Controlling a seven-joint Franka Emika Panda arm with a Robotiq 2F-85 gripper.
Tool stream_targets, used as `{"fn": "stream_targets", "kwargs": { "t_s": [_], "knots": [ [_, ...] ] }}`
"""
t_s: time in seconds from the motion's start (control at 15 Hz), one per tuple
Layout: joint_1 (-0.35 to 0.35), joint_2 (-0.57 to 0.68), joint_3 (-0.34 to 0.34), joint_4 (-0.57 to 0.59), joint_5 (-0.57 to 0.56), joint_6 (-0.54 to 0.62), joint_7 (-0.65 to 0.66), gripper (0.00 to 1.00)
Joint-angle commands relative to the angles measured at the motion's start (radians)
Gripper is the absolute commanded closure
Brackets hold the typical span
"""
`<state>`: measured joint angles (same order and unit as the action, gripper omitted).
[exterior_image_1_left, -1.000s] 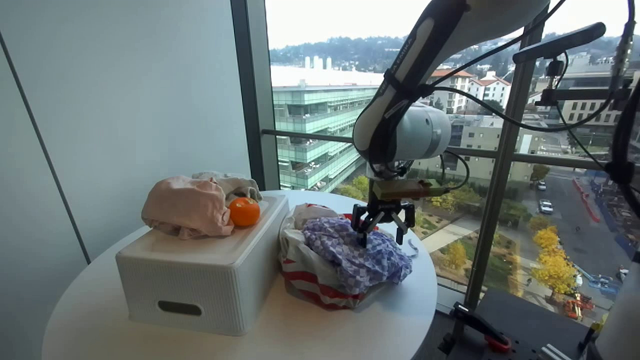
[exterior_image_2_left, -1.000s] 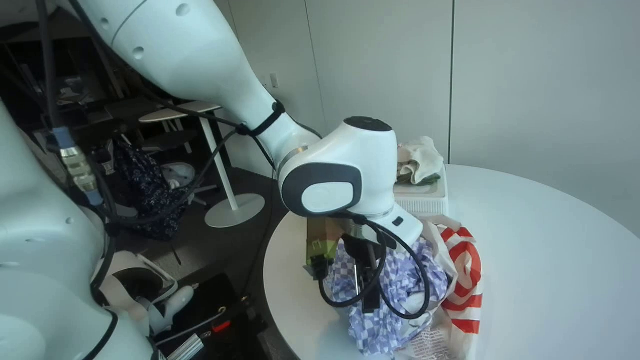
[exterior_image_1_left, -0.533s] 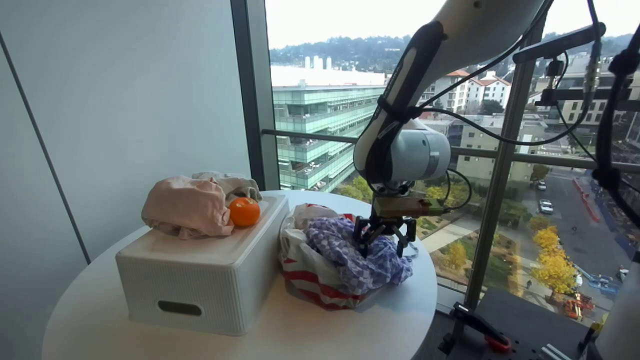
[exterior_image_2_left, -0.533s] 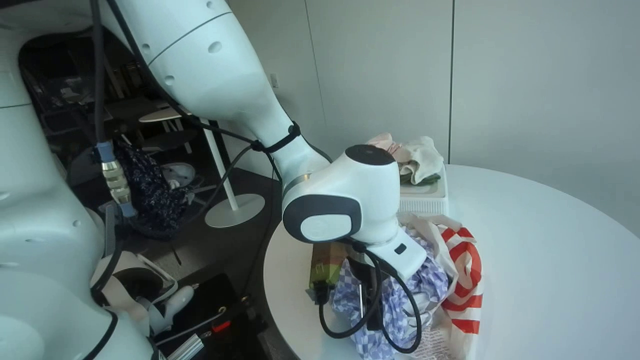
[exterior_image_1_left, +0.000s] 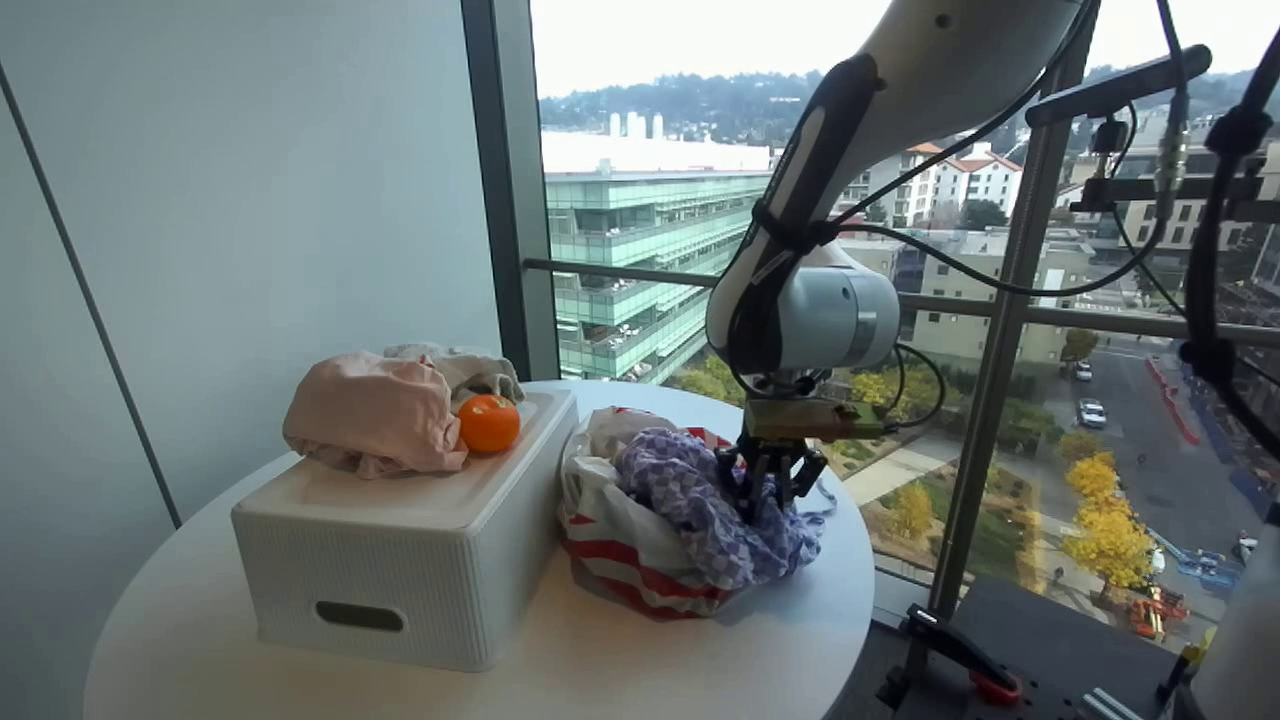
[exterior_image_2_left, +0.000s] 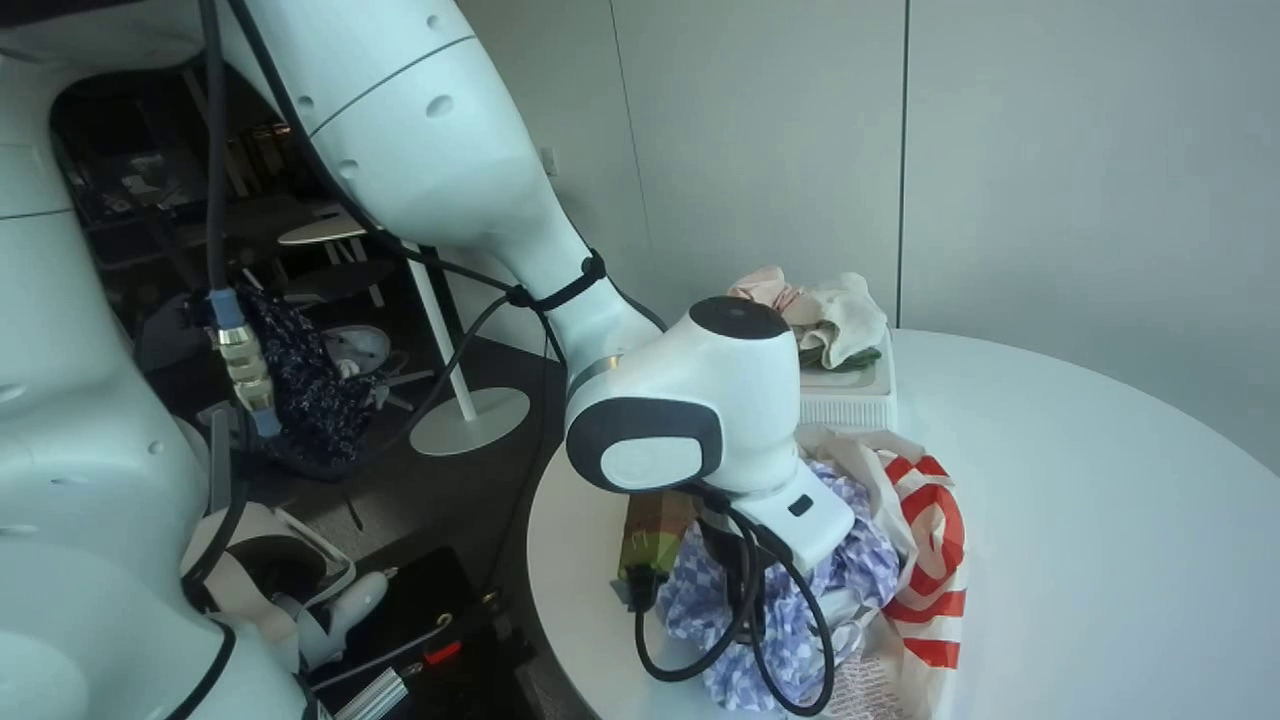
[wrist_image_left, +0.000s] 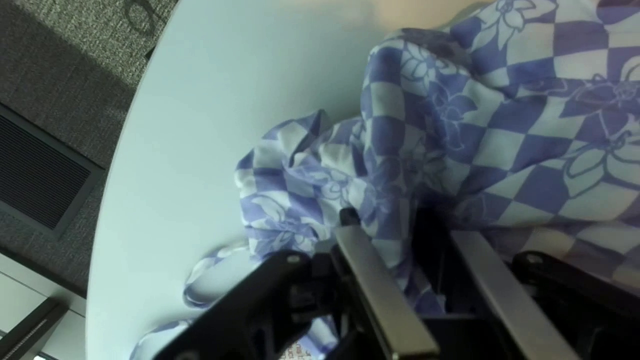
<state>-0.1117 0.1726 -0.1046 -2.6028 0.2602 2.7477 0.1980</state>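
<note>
Blue-and-white checkered cloth with flower outlines (exterior_image_1_left: 680, 490) lies crumpled over the opening of a white-and-red plastic bag (exterior_image_1_left: 615, 545). My gripper (exterior_image_1_left: 773, 500) points down into the cloth. In the wrist view its jaws stand partly closed, with a bunched fold of the cloth (wrist_image_left: 520, 125) between them, so the gripper (wrist_image_left: 390, 220) is still closing on that fold. The right fingertip is dark and partly buried in fabric. An exterior view shows the cloth (exterior_image_2_left: 745, 675) and the bag (exterior_image_2_left: 925, 545) beneath the arm, with cables hiding much of the fingers.
A ribbed white box (exterior_image_1_left: 370, 570) stands beside the bag on the round white table (exterior_image_1_left: 590, 665). On its lid sit a pink cloth bundle (exterior_image_1_left: 370, 410), an orange fruit (exterior_image_1_left: 489, 423) and a whitish cloth (exterior_image_2_left: 845, 315). Window glass rises behind the table; its edge is close to the cloth.
The arm has lowered into the cloth. Its fingers, spread wide before, have drawn together, and the cloth has bunched up between them. The bag and box have stayed put.
</note>
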Motion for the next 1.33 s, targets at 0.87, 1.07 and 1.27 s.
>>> {"fn": "stream_targets", "kwargs": {
  "t_s": [0.87,1.07,1.27],
  "knots": [
    [0.066,-0.214,-0.004,0.027,-0.328,0.030,0.582,0.93],
    [0.072,-0.234,0.051,0.067,-0.319,0.032,0.628,0.93],
    [0.088,-0.227,0.097,0.103,-0.279,0.029,0.620,0.93]
  ]
}}
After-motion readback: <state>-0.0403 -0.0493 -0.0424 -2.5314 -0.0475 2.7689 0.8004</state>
